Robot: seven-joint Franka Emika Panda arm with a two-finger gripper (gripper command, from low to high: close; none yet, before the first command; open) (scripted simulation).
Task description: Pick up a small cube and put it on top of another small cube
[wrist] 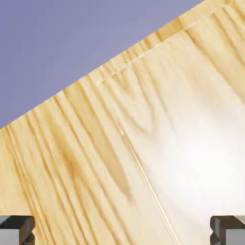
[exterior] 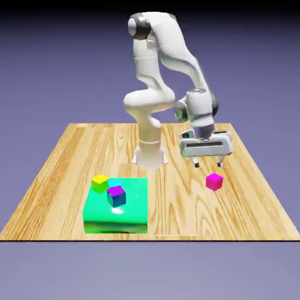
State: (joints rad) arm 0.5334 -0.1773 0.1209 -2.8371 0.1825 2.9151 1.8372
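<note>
The small magenta-pink cube (exterior: 214,181) rests on the wooden table toward the exterior view's right. My gripper (exterior: 208,164) hangs just above and slightly behind it, open, with nothing between its fingers. In the hand view the gripper (wrist: 122,232) shows only its two grey fingertips (wrist: 16,229) far apart at the bottom corners, with bare wood between them; the cube is out of that view. A blue cube with a purple top (exterior: 116,195) and a yellow cube (exterior: 100,183) stand on a green block (exterior: 117,217) at the exterior view's left.
The table's wooden edge (wrist: 143,52) runs diagonally across the hand view, with the blue-violet backdrop beyond it. The robot's base (exterior: 149,153) stands at the table's middle back.
</note>
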